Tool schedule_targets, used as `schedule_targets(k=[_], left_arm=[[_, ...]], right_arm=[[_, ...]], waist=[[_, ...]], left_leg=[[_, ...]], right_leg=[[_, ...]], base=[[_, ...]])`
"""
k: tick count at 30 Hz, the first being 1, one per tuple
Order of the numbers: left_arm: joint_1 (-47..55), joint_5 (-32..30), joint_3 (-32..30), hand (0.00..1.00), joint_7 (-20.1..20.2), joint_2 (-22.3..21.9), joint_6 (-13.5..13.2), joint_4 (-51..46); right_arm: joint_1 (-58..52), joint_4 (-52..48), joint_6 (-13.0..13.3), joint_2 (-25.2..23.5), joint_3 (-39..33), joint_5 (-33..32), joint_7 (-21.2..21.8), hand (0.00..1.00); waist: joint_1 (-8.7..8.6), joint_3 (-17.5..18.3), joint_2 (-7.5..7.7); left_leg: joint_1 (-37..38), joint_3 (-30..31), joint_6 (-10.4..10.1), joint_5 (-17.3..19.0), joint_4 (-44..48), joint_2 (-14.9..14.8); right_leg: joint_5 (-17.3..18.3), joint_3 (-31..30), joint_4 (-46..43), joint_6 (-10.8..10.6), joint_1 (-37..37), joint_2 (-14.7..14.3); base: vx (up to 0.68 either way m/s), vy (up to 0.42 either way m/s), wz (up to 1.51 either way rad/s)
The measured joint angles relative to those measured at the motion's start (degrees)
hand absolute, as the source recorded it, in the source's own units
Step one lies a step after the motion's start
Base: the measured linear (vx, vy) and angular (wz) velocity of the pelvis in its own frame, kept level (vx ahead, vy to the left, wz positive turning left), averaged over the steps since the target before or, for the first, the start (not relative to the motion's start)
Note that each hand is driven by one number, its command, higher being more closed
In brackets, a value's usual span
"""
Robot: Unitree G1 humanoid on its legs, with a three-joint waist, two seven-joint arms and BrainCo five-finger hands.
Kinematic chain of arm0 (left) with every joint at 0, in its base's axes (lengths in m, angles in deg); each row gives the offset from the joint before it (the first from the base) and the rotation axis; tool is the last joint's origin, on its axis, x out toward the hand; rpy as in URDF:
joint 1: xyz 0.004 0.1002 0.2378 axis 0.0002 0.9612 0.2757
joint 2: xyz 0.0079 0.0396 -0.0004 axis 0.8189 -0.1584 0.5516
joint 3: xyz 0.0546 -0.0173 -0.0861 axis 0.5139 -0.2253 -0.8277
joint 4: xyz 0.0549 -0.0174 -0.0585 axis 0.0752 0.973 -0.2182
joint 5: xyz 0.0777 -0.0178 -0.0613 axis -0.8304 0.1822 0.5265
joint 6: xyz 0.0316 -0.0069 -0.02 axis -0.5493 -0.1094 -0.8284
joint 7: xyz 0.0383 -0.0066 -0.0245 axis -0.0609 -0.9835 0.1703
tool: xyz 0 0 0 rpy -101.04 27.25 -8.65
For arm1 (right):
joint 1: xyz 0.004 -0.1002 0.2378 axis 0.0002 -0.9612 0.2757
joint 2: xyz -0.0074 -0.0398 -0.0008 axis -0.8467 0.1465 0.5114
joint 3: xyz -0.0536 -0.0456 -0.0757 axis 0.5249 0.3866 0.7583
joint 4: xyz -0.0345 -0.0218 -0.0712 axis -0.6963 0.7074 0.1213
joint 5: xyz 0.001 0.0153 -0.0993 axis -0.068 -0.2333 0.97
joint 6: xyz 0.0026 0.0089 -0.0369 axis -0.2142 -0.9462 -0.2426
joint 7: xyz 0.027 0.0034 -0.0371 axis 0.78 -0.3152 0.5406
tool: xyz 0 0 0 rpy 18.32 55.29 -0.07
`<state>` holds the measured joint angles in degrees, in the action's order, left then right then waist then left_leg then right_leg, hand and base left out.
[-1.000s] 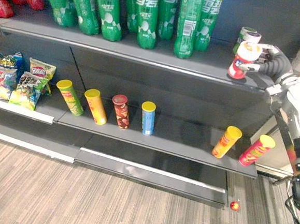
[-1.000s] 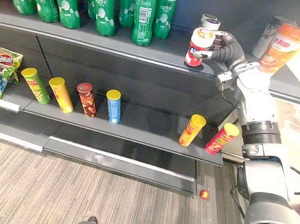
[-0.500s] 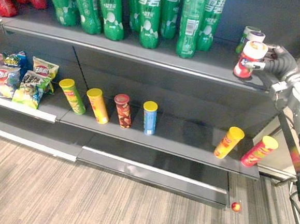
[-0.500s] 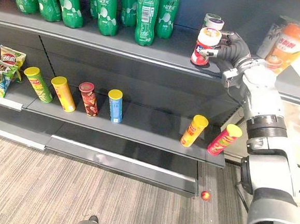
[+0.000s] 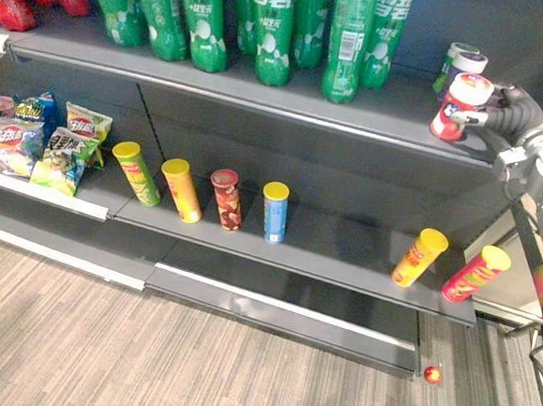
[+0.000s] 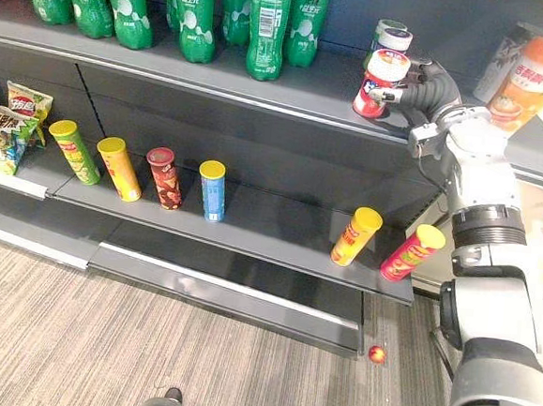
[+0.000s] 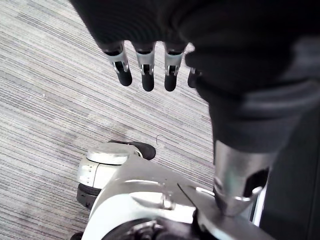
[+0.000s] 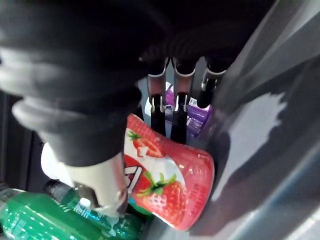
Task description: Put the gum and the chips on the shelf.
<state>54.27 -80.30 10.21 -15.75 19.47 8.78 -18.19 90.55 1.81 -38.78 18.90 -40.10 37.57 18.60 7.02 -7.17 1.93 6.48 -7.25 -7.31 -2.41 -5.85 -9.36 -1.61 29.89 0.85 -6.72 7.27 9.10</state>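
In the left eye view the right hand [image 5: 511, 105] reaches to the far end of the top shelf [image 5: 262, 87] with its fingers curled round the red gum jar [image 5: 460, 107]. It holds the jar by the side and leaning, probably so the base can go down near the shelf's front edge. Just behind the gum jar stand two more small jars [image 5: 461, 62], and well to its left is a row of green bottles [image 5: 267, 24]. On the lower shelf [image 5: 333, 255], below the gum jar, two chip tubes [image 5: 419, 257] lean apart from a row of four tubes [image 5: 225, 199] further left, so the chips seem already placed. The right eye view shows the same grip, but the hand's dark cover hides the far side of the gum jar. In the left wrist view the left hand [image 7: 147, 72] hangs above the striped floor [image 7: 45, 105], fingers straight and holding nothing. In the right wrist view the fingers [image 8: 178, 112] and thumb clamp the gum jar from opposite sides, with a purple jar [image 8: 196, 116] close beyond it. Whether the base touches the shelf is hard to make out, and the lid is cut off by the wrist cover.
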Motion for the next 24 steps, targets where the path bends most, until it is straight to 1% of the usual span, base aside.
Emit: schedule_targets(k=[4, 7, 18, 19, 24], left_arm=[[0.0, 0.0, 0.4, 0.0, 0.1, 0.0, 0.3, -0.7], [-0.1, 0.0, 0.6, 0.0, 0.1, 0.0, 0.3, -0.7], [-0.5, 0.0, 0.6, 0.0, 0.0, 0.0, 0.2, -0.7], [-0.6, 0.0, 0.6, 0.0, 0.1, 0.0, 0.2, -0.7], [-1.0, 0.0, 0.6, 0.0, 0.2, 0.1, 0.2, -0.6]], right_arm=[[0.7, 1.5, 0.3, 0.0, 0.0, 0.0, -0.2, 1.0], [1.2, 2.4, 0.3, 0.1, 0.0, 0.0, -0.6, 1.0], [1.7, 4.3, 1.0, 0.1, -0.1, 0.0, -1.0, 1.0], [1.7, 4.3, 1.1, 0.1, -0.1, 0.0, -1.0, 0.0], [1.7, 4.8, 1.5, 0.1, -0.1, 0.2, -1.4, 0.0]], waist=[[0.38, -0.2, -0.28], [0.98, -0.3, -0.41], [1.13, -0.7, -0.38], [1.13, -0.8, -0.38], [1.11, -1.6, -0.37]], left_leg=[[0.0, 0.0, 0.0, 0.0, 0.0, 0.0], [0.0, 0.0, 0.0, 0.0, 0.0, 0.0], [-0.1, 0.1, 0.0, 0.0, 0.0, 0.0], [-0.1, 0.1, 0.0, 0.0, 0.0, 0.0], [-0.2, 0.2, 0.0, 0.0, 0.0, 0.0]], right_leg=[[0.0, 0.0, 0.0, 0.0, 0.0, 0.0], [0.0, 0.0, 0.0, 0.0, 0.0, 0.0], [0.0, 0.2, 0.0, 0.0, 0.0, 0.1], [0.0, 0.2, 0.0, 0.0, 0.0, 0.1], [0.0, 0.3, 0.0, 0.0, 0.0, 0.1]], base=[[0.0, 0.0, 0.0], [0.0, 0.0, 0.0], [0.0, 0.0, 0.0], [0.0, 0.0, 0.0], [0.0, 0.0, 0.0]])
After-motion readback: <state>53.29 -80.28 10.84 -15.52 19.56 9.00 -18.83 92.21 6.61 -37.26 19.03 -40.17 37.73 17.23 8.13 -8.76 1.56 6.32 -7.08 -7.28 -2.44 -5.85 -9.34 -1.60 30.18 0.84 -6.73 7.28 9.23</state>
